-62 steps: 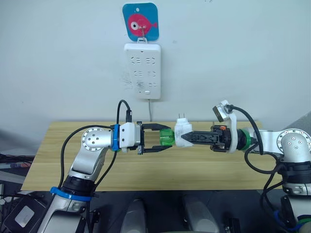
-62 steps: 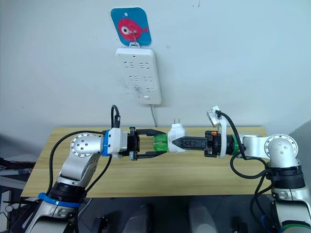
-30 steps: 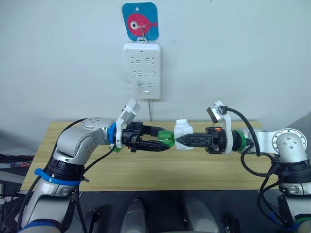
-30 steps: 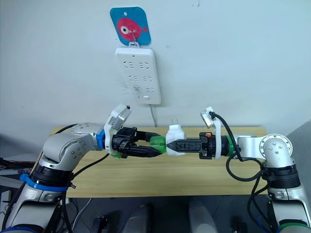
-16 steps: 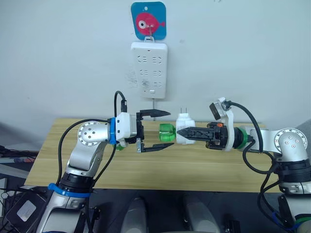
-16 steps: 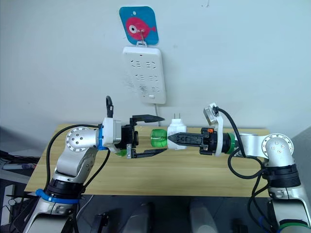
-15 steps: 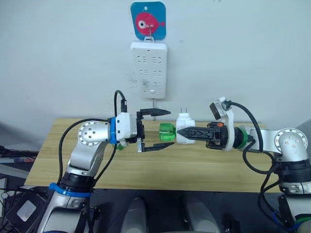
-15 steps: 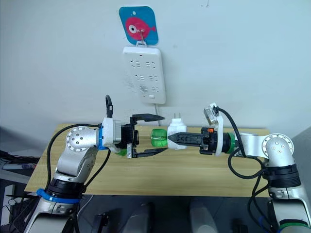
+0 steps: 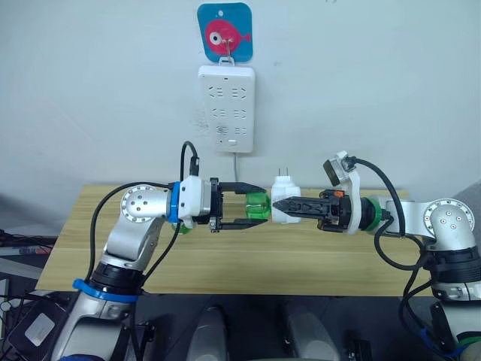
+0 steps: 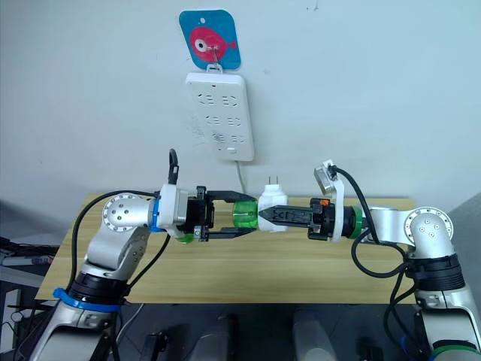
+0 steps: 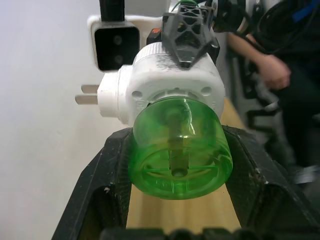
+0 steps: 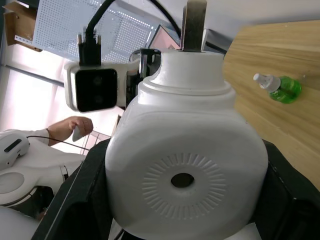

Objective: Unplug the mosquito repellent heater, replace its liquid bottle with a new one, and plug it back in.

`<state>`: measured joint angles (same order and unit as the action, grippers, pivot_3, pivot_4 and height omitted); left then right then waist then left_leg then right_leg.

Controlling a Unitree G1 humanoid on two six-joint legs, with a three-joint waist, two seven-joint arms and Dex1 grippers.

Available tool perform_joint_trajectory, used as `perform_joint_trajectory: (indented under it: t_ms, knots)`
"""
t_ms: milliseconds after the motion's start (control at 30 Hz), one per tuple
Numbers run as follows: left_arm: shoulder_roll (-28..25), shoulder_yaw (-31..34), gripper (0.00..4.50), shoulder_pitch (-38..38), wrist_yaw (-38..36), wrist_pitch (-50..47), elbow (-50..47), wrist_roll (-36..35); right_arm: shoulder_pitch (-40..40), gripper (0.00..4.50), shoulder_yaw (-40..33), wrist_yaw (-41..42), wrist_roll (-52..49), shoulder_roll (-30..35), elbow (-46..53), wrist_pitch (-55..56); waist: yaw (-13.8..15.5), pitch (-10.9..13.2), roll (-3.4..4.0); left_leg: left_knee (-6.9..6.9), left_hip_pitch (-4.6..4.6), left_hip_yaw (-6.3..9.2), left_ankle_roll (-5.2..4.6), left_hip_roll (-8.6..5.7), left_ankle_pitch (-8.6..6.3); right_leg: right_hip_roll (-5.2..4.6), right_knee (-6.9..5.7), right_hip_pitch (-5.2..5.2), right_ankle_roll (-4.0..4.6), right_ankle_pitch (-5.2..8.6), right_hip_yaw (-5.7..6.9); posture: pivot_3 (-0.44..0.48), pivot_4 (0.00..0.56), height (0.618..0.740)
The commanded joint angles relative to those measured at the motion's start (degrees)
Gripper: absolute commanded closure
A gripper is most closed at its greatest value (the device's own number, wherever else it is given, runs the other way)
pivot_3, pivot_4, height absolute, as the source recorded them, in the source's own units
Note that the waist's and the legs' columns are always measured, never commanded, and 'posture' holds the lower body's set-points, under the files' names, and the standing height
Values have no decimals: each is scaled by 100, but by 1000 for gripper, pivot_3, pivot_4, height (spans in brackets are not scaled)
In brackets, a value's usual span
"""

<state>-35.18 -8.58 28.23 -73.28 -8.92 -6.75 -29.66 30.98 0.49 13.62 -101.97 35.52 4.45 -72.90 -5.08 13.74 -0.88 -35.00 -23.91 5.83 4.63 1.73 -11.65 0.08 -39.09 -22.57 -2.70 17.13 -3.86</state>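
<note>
Heater [image 9: 283, 204] held in the air above the wooden table [image 9: 301, 259], prongs up, pinched by the right gripper [image 9: 276, 205]. Left gripper [image 9: 261, 207] is clamped on the green bottle [image 9: 258, 205] seated in the heater's end. A second green bottle [image 12: 278, 88] lies on the table. Power strip [image 9: 226, 107] hangs on the wall behind, under a fish sign [image 9: 225, 32]. A person's hand [image 11: 273, 71] shows beyond the arms.
</note>
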Motion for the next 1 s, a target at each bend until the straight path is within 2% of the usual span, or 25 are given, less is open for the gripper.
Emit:
perform_joint_trajectory:
  t_ms: [33,133,333,433,500,567,667,700,800,1000]
  knots:
    - [-532,186,2251,507,-128,-2671,201,-1244,65,1463,-136,406,91,160,425,-51,-15,0,1,0,0,4,0,0,0,1,-1,0,-8,5,3,-106,209,736]
    - [-636,308,2251,962,-154,-3912,531,-1882,68,1463,-83,597,224,202,543,-69,-23,0,1,-1,0,8,0,0,0,3,-1,0,-21,12,10,-107,209,736]
    - [-572,345,2251,1057,115,-4160,324,-1822,61,1463,-78,687,297,214,532,-4,-20,0,1,4,-2,8,0,2,0,2,0,-6,-1,2,12,-109,206,736]
    - [-519,159,1302,807,184,-3133,71,-1094,66,1463,-106,608,234,204,440,60,-15,0,1,5,-3,7,1,3,0,1,0,-7,1,1,11,-107,205,736]
    - [-485,80,623,496,91,-1863,-8,-394,70,1463,-117,572,201,209,383,89,-14,0,1,4,-1,3,1,3,1,1,0,-7,2,0,7,-109,205,736]
    - [-407,122,12,267,101,-1102,-33,-21,67,1463,-126,545,175,219,351,106,-11,0,1,4,2,-5,1,3,1,0,0,-7,3,-1,-1,-110,205,736]
    - [-309,311,0,-170,-180,24,-83,174,60,1463,-139,572,231,243,353,107,11,0,1,4,-2,-8,1,3,1,-1,0,-9,3,-1,-3,-109,208,736]
    - [-196,383,0,-272,-286,782,-4,331,58,1463,-140,568,230,243,349,110,18,0,1,4,-2,-10,1,1,1,-3,1,-9,3,-1,-5,-107,210,736]
    - [203,563,0,-405,-295,2105,279,522,55,1463,-131,555,223,226,335,121,45,0,1,1,-5,-11,1,-1,1,-5,2,-9,3,-1,-5,-104,214,736]
    - [532,452,0,-281,-154,2886,573,803,91,1463,-102,578,258,206,297,104,36,0,1,-7,-8,-11,1,-3,0,-6,2,-7,0,-3,-7,-97,216,736]
